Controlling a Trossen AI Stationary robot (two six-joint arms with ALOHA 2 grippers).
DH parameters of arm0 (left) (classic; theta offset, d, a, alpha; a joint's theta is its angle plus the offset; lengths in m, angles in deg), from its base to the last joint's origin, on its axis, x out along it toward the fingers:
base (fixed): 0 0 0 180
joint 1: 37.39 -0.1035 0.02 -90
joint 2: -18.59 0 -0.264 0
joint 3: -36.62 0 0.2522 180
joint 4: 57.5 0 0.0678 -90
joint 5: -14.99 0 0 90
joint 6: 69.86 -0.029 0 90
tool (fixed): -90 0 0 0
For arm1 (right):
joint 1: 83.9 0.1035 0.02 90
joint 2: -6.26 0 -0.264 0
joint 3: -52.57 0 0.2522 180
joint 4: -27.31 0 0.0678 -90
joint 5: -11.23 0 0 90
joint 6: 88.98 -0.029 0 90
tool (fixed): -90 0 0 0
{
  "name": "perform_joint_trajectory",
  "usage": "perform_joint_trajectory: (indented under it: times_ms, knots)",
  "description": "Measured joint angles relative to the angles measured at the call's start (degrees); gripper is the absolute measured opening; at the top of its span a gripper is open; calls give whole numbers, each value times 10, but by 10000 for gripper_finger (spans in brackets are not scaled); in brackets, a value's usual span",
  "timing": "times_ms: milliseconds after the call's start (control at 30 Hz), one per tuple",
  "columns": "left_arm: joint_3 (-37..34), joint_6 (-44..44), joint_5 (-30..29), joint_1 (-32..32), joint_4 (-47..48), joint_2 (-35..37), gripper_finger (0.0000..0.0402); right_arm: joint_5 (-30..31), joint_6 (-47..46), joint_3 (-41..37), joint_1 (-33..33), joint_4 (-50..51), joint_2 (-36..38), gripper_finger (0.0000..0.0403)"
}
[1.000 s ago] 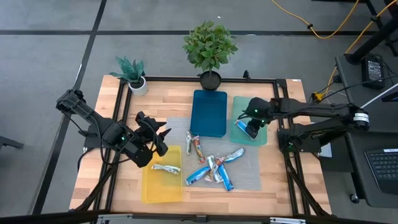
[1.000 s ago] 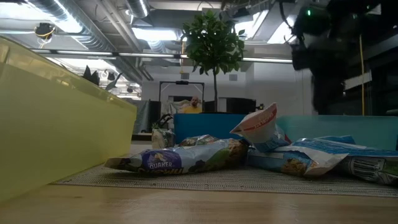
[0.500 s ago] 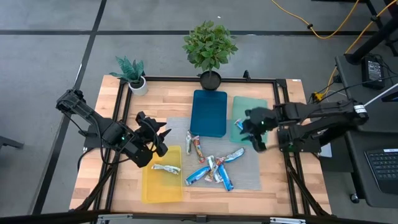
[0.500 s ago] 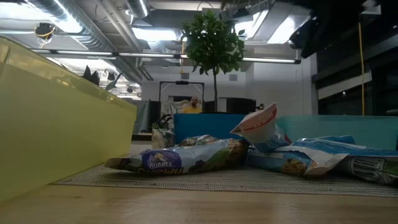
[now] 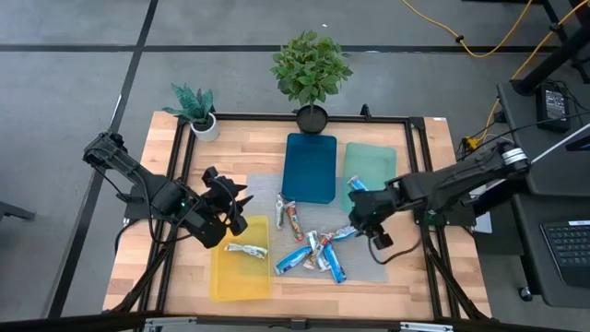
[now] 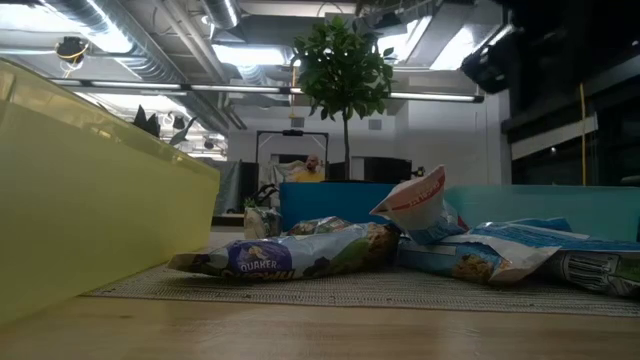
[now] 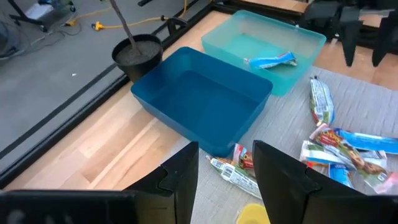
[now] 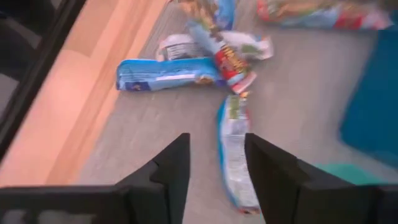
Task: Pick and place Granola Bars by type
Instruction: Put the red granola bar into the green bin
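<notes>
Several granola bars [image 5: 313, 247] in blue, silver-white and tan wrappers lie in a loose pile on a grey mat [image 5: 369, 263]; they also show in the low view [image 6: 300, 255]. One tan-white bar [image 5: 246, 249] lies in the yellow tray [image 5: 226, 281]. One blue bar [image 7: 270, 60] lies in the teal tray [image 5: 373, 161]. The blue tray [image 5: 310, 166] holds nothing. My right gripper [image 5: 361, 221] is open above the right end of the pile, with a silver-blue bar [image 8: 233, 149] below its fingers [image 8: 273, 174]. My left gripper [image 5: 235, 207] is open and empty above the yellow tray's far edge.
A large potted plant [image 5: 312, 69] and a small one [image 5: 195, 109] stand at the table's far edge. A black frame [image 5: 410, 129] runs around the work area. The three trays stand around the mat: yellow at the near left, blue and teal at the far side.
My right gripper has gone from above the teal tray toward the table's near edge and a little left, out over the pile on the mat. A blue bar stays in the teal tray.
</notes>
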Motion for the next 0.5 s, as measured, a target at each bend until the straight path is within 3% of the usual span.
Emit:
perform_joint_trajectory:
  times_ms: [300,500]
  knots:
    - [0,0,28,0,0,0,143,19,-8,0,0,-17,-113,284]
    - [0,0,29,0,0,0,143,47,-2,0,0,-15,-183,306]
